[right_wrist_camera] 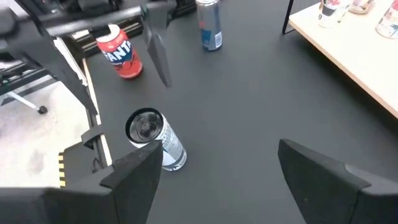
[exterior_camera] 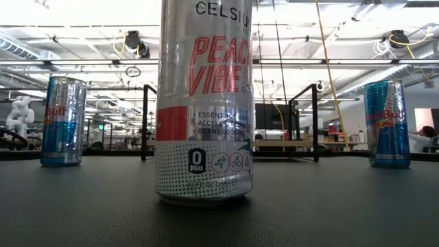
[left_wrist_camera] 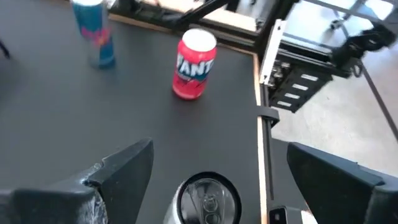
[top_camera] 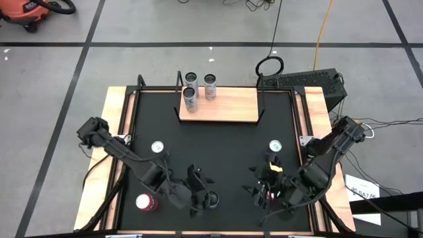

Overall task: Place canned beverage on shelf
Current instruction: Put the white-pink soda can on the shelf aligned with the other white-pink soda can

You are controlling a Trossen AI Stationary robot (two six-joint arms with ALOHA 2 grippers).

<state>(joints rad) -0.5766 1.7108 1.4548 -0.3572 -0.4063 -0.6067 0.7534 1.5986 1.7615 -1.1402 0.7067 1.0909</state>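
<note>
Both hands hang spread over the bench (top_camera: 218, 142): the left hand (top_camera: 201, 192) beside a silver can (top_camera: 213, 198), the right hand (top_camera: 261, 188) empty (three cans already on the shelf (top_camera: 228, 106)).

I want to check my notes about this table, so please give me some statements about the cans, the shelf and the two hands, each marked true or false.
1. Three cans stand on the shelf. True.
2. The red Fanta can lies on its side. False: it stands upright on the black table.
3. Both the left hand and the right hand are open. True.
4. The right hand holds a can. False: it holds nothing.
5. Every can is already on the shelf. False: four cans stand on the table, the Fanta can among them.
</note>
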